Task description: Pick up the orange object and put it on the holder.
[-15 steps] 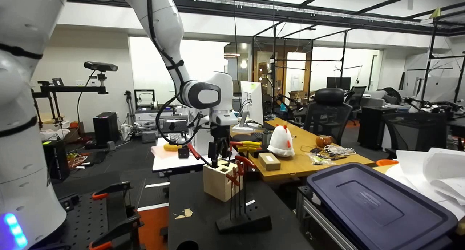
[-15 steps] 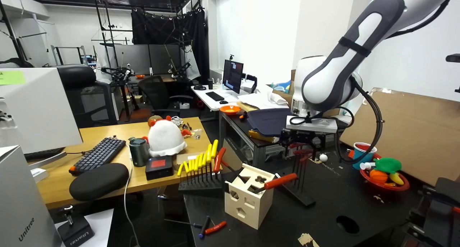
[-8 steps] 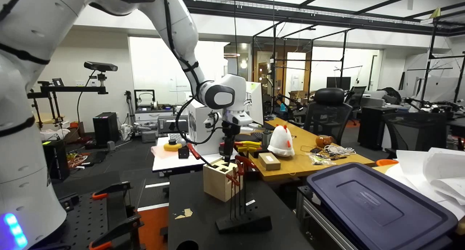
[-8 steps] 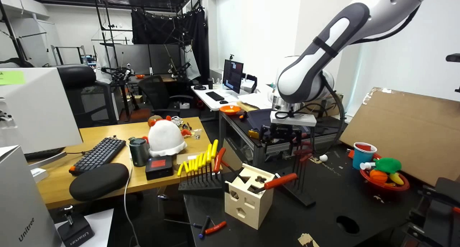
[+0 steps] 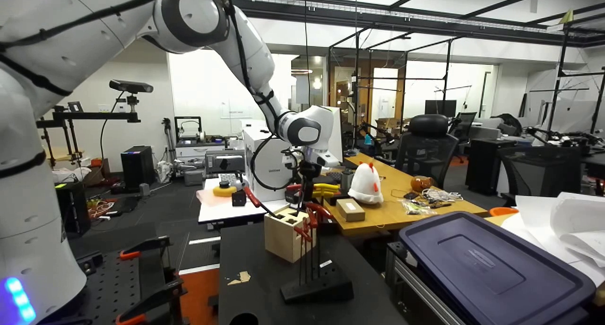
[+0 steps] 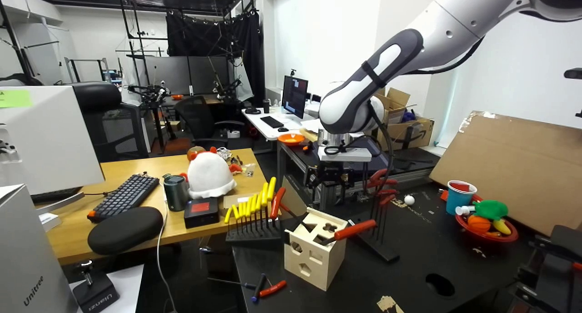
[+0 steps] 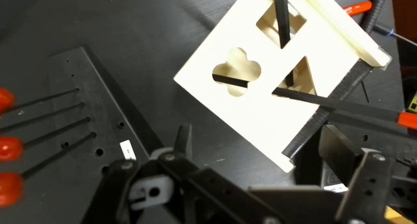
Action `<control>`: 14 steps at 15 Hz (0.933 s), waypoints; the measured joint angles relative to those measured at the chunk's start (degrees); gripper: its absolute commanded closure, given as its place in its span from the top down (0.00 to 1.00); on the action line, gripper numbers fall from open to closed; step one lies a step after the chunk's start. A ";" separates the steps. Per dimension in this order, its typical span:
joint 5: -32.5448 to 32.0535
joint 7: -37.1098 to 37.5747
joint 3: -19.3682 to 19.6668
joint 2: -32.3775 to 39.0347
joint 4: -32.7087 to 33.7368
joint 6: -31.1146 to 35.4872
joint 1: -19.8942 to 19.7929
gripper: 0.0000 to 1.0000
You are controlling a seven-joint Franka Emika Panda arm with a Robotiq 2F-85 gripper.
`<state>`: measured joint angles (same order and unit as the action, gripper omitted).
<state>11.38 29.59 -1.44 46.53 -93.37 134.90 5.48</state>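
Gripper [image 7: 259, 144] stood spread. Orange handle [image 6: 355, 229], shown in both exterior views, lay outside wrist view, twelve o'clock of holder [image 7: 272, 67].

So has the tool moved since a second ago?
Yes: in an exterior view, the tool has shifted leftward in the picture, from right of the wooden holder to mostly above it.

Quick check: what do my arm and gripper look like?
The arm is glossy white and rounded, with dark grey trim, black straps and a black cable along it. Blue lights glow at its base. The gripper is black and angular, with linkages, round screw heads and dark plate-like fingers.
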 measured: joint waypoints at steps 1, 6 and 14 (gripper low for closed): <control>-0.19 -0.23 0.03 0.87 2.39 -1.46 0.38 1.00; -0.14 -2.65 -0.78 3.69 11.65 -7.16 1.12 1.00; -0.12 -3.49 -1.22 10.35 20.56 -10.82 2.70 1.00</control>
<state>11.27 26.10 -2.66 56.88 -72.81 124.07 8.18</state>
